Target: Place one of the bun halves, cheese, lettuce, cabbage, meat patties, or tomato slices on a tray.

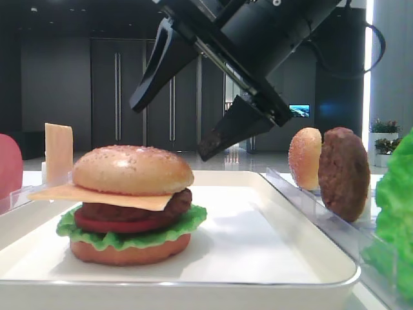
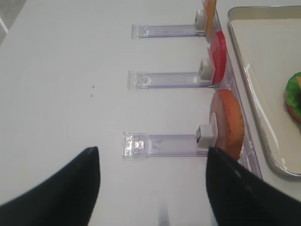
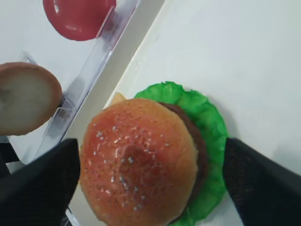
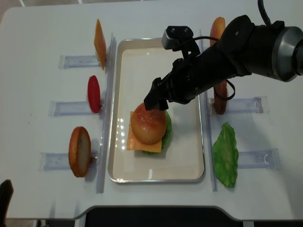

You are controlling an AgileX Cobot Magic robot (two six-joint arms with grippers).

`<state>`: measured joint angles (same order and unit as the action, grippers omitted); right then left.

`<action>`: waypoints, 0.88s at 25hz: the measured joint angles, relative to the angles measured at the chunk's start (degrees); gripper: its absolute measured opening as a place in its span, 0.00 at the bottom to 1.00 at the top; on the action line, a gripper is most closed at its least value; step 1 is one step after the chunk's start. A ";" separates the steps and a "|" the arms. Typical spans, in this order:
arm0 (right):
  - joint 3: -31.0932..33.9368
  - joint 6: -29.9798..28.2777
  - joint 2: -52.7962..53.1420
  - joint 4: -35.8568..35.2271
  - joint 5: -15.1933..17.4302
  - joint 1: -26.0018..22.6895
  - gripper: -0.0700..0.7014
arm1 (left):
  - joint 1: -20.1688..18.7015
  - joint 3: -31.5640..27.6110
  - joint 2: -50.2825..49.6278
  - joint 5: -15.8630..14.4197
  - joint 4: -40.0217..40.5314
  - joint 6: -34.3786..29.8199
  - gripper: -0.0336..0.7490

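Golden-tan domed sesame top bun half (image 1: 132, 169) sits on top of the stacked burger, glossy, speckled with pale seeds, slightly dented at the crown in the right wrist view. Under it: thin pale yellow-orange cheese square (image 1: 103, 196) with a corner sticking out, dark brown grainy meat patty (image 1: 171, 205), red tomato slice (image 1: 110, 223), frilly bright green lettuce leaf (image 1: 129, 237), flat orange-brown bottom bun (image 1: 129, 252). Stack stands left of centre on the large white rectangular tray (image 4: 184, 156) with glossy raised rim.

Right gripper (image 1: 177, 126) hangs above the bun, jaws spread wide, holding nothing, black fingers either side and clear of it. Left gripper (image 2: 153, 188) hovers over the white counter (image 2: 70, 70), jaws apart, nothing between.

Clear plastic slotted racks (image 2: 160, 143) flank the tray. Left side: upright cheese slice (image 4: 99, 38), red tomato disc (image 4: 93, 93), paler bun half (image 4: 79, 151). Right side: another bun half (image 1: 304, 158), brown patty (image 1: 344, 174), loose green lettuce (image 4: 225, 155).
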<state>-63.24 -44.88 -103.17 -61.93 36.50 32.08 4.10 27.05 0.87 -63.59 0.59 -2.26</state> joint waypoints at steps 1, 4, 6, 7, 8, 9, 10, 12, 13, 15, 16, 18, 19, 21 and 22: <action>0.00 0.00 0.60 0.45 -0.26 -0.15 0.85 | 0.00 0.00 0.00 0.00 0.00 0.00 0.73; 0.00 0.00 2.88 1.13 -0.52 -1.26 0.85 | 0.00 0.00 0.00 0.00 0.00 0.00 0.73; 0.00 0.00 4.68 1.31 -0.97 -2.43 0.85 | 0.00 0.00 0.00 0.00 0.00 0.00 0.73; 0.00 0.00 5.53 1.46 -1.05 -3.03 0.85 | 0.00 0.00 0.00 0.00 0.00 0.00 0.73; 0.00 0.00 6.60 2.04 -1.05 -3.78 0.85 | 0.00 0.00 0.00 0.00 0.00 0.00 0.73; 0.00 0.00 7.70 2.69 -1.05 -4.48 0.85 | 0.00 0.00 0.00 0.00 0.00 0.00 0.73; 0.00 0.00 8.84 3.30 -1.05 -5.40 0.85 | 0.00 0.00 0.00 0.00 0.00 0.00 0.73; 0.00 0.00 11.01 5.16 -1.05 -7.60 0.85 | 0.00 0.00 0.00 0.00 0.00 0.00 0.73; 0.00 0.19 11.86 6.14 -1.05 -8.64 0.85 | 0.00 0.00 0.00 0.00 0.00 0.00 0.73; 0.00 1.82 13.50 9.11 -0.67 -11.39 0.85 | 0.00 0.00 0.00 0.00 0.00 0.00 0.73; 0.00 3.17 14.28 11.02 -0.45 -12.89 0.85 | 0.00 0.00 0.00 0.00 0.00 0.00 0.73; 0.00 5.72 15.62 14.85 0.22 -15.75 0.85 | 0.00 0.00 0.00 0.00 0.00 0.00 0.73; 0.00 7.11 16.43 17.16 0.62 -17.43 0.85 | 0.00 0.00 0.00 0.00 0.00 0.00 0.73; 0.04 9.40 17.55 20.57 1.53 -20.61 0.85 | 0.00 0.00 0.00 0.00 0.00 0.00 0.73; 0.04 10.93 18.22 22.40 2.01 -22.63 0.85 | 0.00 0.00 0.00 0.00 0.00 0.00 0.73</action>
<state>-63.20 -33.95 -84.95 -39.53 38.51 9.45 4.10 27.05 0.87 -63.59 0.59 -2.26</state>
